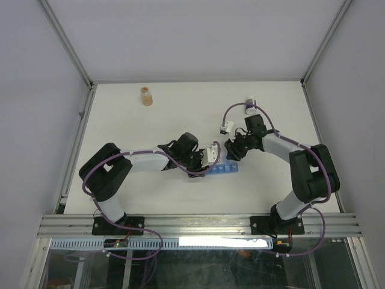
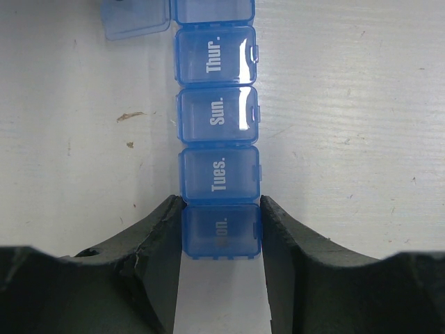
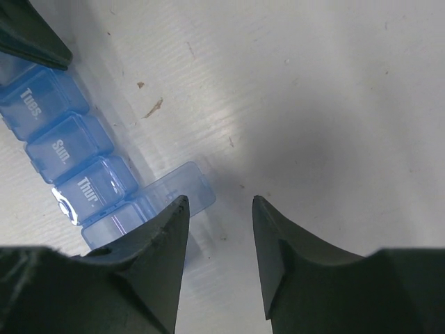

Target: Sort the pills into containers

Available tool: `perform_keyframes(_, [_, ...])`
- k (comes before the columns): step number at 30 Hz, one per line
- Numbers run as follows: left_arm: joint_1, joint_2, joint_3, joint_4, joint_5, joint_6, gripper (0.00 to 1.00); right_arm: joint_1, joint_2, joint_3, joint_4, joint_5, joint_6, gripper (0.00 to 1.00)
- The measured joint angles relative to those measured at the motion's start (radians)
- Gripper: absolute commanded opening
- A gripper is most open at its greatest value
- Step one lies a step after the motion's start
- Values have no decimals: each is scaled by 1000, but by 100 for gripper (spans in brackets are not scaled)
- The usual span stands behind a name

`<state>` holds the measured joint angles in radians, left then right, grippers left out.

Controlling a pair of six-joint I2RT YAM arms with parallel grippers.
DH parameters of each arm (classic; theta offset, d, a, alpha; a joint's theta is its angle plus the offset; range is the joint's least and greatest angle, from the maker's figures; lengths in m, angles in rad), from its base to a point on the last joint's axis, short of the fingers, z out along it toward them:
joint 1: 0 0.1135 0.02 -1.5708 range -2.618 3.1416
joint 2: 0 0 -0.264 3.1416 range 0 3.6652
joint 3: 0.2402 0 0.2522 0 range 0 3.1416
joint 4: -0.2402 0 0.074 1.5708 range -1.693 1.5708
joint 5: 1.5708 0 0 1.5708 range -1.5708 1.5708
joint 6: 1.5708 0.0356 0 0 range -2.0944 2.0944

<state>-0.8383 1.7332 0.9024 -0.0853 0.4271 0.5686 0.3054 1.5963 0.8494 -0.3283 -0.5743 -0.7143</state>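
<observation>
The left arm [image 1: 141, 161] folds up from its base at the near edge, then runs rightward low over the surface [image 1: 180, 114], with its wrist bent down. The left claw [image 2: 221, 206] presses both dark fingers against opposite sides of the end compartment of the containers [image 2: 218, 172], clamped tight on it. The right arm [image 1: 289, 150] rises from its base, elbows out at the right, and reaches left toward the other arm. The right claw [image 3: 220, 203] points down at the surface, jaws parted, with nothing between them.
</observation>
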Motion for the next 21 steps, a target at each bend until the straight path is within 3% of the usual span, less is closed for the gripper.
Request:
perform_keyframes(7, [0,0,0,0,-1,-2,40,-63,-48,33,-40,-115,45,63])
perform_keyframes(11, [0,0,0,0,-1,-5,45,-131,-138,43,-64,-203,61,64])
perform_keyframes(12, [0,0,0,0,-2,-6,49,-136,-145,47,-66,-211,64,64])
perform_keyframes(13, [0,0,0,1,-2,-8,64,-146,-154,54,-67,-224,71,64])
perform_keyframes(14, [0,0,0,1,-3,-10,94,-159,-161,61,-69,-237,80,65])
perform_keyframes(15, [0,0,0,1,-3,-11,98,-171,-167,69,-68,-254,93,65])
perform_keyframes(21, [5,-29,0,5,-9,-73,99,-253,-214,73,-68,-305,154,66])
